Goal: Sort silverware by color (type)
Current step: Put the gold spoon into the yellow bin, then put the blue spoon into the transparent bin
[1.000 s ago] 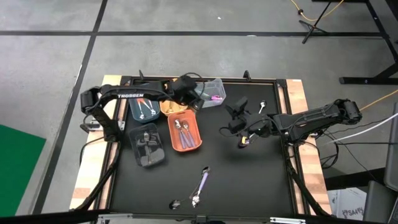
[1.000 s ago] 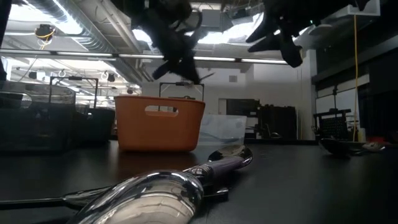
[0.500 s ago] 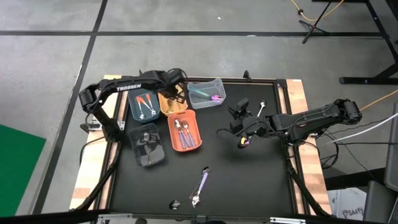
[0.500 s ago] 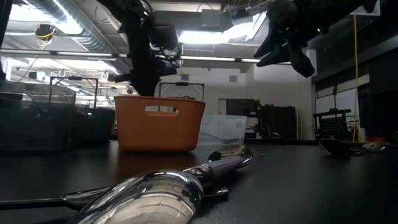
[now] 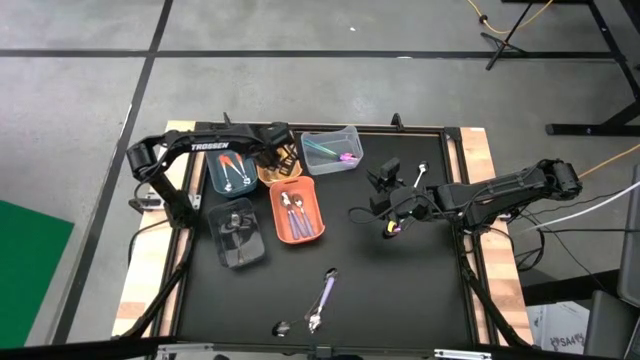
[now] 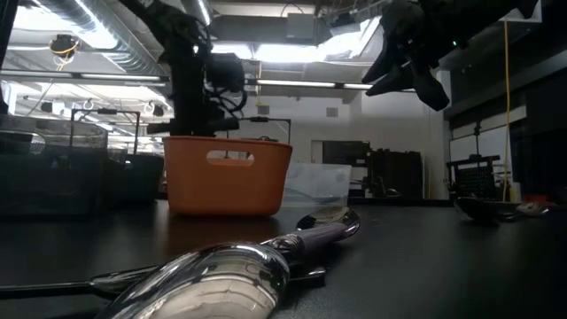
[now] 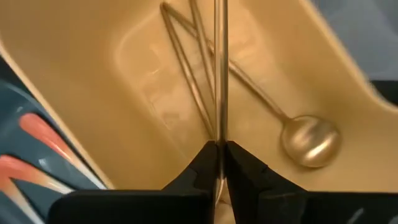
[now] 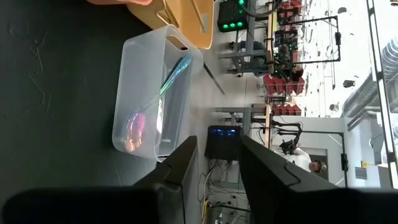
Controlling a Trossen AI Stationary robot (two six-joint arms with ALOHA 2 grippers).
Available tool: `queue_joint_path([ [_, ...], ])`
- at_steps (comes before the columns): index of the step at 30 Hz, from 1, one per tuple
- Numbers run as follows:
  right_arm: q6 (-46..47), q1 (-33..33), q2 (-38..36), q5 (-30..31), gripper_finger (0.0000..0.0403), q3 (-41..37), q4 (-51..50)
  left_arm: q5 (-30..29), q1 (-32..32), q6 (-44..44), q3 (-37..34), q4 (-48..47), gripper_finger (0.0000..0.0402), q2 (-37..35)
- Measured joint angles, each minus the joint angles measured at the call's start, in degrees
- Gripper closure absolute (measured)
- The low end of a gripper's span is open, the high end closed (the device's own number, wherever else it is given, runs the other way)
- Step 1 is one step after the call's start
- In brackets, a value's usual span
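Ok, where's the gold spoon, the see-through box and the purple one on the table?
gold spoon [image 7: 309, 139], left wrist view, on its bowl.
see-through box [image 8: 138, 59], right wrist view, on its side wall.
purple spoon [image 5: 326, 291], high view, on its handle.

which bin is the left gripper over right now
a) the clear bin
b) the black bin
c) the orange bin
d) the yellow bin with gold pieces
d: the left wrist view shows the left gripper pinching a thin gold utensil above the yellow bin, where other gold pieces already lie.
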Motion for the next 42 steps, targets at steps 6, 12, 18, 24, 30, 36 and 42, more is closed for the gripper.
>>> queue_joint_path([
  [6,0.0,0.0,0.0,-0.1,0.0294,0.0,0.0,-0.6,0.0,0.0,-3.7,4.9,0.0373,0.0],
  [12,0.0,0.0,0.0,-0.5,0.0294,0.0,0.0,-0.7,0.0,0.0,-4.0,5.4,0.0362,0.0],
  [18,0.0,0.0,0.0,-0.5,0.0294,0.0,0.0,-0.7,0.0,0.0,-4.0,5.4,0.0352,0.0],
  [24,0.0,0.0,0.0,-0.5,0.0294,0.0,0.0,-0.7,0.0,0.0,-4.0,5.4,0.0345,0.0],
  [30,2.4,0.0,0.0,-0.5,0.0294,0.0,0.0,-0.7,0.0,0.0,-4.0,5.3,0.0344,0.0],
  [36,16.1,0.0,0.0,-0.5,0.0294,0.0,-2.4,-0.7,0.0,0.0,-4.0,5.3,0.0344,0.0],
  [42,46.8,0.0,0.0,-0.5,0.0294,0.0,-11.3,-0.7,0.0,0.0,-4.0,5.3,0.0344,0.0],
])
